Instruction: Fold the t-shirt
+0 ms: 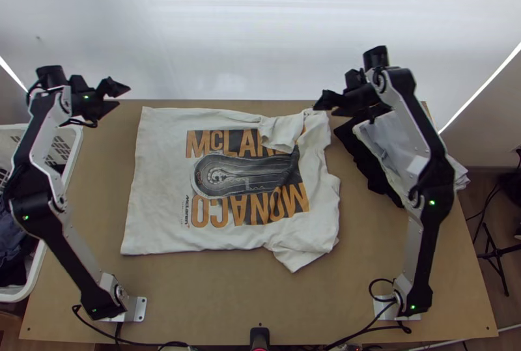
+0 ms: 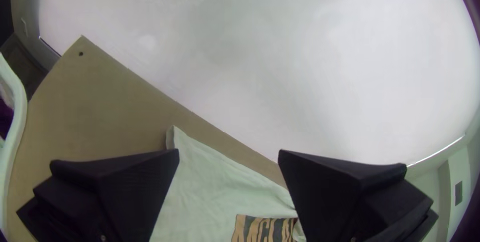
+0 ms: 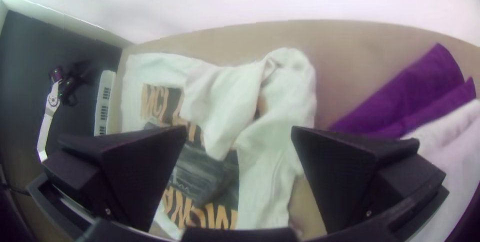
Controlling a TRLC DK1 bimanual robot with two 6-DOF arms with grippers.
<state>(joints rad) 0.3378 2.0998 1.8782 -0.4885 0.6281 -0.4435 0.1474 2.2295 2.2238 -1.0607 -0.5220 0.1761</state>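
Your left gripper point(image 2: 228, 157) and right gripper point(image 3: 239, 129) hang wide apart-fingered, holding nothing, near the far edge of the table point(image 1: 195, 299), perhaps to clear the t-shirt point(image 1: 156, 188), spread mid-table; its inward-flopped sleeve point(image 1: 279, 135) likely needs straightening first.

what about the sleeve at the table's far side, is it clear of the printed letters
No, the sleeve lies folded over part of the orange lettering.
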